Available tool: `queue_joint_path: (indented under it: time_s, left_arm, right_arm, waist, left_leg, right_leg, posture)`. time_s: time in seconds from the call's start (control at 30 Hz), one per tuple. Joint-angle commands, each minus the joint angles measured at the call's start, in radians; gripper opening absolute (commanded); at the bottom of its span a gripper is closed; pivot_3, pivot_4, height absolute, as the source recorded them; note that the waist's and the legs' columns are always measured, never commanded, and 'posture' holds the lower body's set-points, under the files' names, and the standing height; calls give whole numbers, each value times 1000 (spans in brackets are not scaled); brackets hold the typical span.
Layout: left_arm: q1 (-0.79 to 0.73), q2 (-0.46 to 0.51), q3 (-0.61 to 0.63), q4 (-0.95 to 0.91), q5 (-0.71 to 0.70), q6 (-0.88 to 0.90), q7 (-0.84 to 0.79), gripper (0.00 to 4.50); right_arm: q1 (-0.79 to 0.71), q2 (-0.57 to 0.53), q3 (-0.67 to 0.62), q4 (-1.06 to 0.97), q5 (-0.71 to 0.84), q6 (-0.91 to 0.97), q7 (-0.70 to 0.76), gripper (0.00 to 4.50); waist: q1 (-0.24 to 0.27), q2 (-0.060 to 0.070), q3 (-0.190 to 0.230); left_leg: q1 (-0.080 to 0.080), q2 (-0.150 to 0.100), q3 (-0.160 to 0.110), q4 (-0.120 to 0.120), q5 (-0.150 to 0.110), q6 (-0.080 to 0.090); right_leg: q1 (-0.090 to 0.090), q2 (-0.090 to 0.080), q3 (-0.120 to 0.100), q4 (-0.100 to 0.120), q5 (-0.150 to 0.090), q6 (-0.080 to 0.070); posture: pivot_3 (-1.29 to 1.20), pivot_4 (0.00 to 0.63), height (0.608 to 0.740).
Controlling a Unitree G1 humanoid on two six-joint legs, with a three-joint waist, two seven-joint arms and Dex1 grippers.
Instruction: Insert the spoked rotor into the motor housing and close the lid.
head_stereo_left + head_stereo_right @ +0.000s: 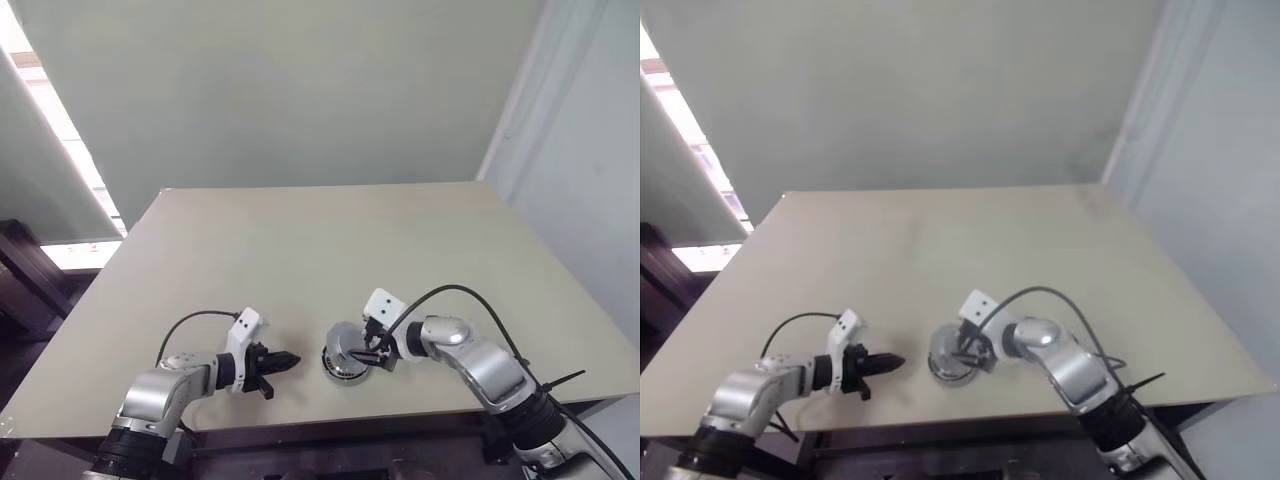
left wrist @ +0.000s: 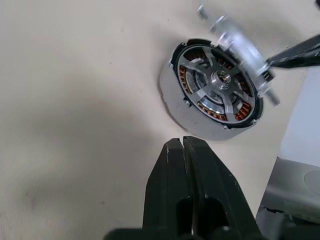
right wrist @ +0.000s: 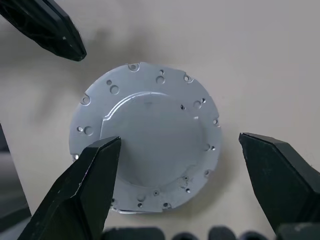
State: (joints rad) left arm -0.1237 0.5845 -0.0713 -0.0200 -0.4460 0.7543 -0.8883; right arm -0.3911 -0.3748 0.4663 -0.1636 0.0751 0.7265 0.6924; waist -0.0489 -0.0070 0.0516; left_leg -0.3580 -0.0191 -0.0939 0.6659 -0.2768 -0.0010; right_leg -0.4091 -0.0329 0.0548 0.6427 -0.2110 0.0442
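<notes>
- Motor housing (image 2: 212, 92): on the desk (image 1: 300, 260) near its front edge, copper windings visible, spoked rotor (image 2: 220, 80) seated in it.
- Lid (image 3: 145, 135): grey disc, tilted over the housing's far side, between the right gripper (image 3: 180, 150) jaws, which are spread wide; grasp unclear.
- Left gripper (image 1: 285, 362): jaws clenched, empty, just beside the housing; right arm nearer.

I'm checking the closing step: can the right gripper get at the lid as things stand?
Probably yes. The right gripper stands open with a finger on either side of the lid, which is tilted over the motor housing. The shut left gripper sits apart on the table, not in the way.
</notes>
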Motion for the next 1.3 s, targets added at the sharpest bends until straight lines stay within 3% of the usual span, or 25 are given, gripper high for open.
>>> queue_joint_path:
  time_s: [0.03,0.23,0.5,1.3]
  left_arm:
    - [-4,13,13,-42,-6,-5,-4,0]
    - [-2,11,11,-41,-2,-10,-3,0]
    - [-3,12,8,-25,5,-23,-10,0]
    - [-23,14,0,29,37,-61,-47,0]
  right_arm:
    - [-16,14,-2,18,-3,-51,9,4141]
    - [0,32,-10,60,16,-124,39,4141]
    - [44,90,-137,-8,127,11,1,4141]
    - [72,119,-120,27,117,-19,-18,4141]
  waist:
    - [0,0,0]
    - [0,0,0]
    - [1,0,0]
    - [0,0,0]
  left_leg:
    - [0,0,0,0,0,0]
    - [0,0,0,0,0,0]
    - [0,0,0,0,0,0]
    - [0,0,0,0,0,0]
  right_leg:
    - [0,0,0,0,0,0]
    - [0,0,0,0,0,0]
    - [0,0,0,0,0,0]
    - [0,0,0,0,0,0]
  posture:
    - [0,0,740]
    - [0,0,740]
    - [0,0,740]
    - [0,0,740]
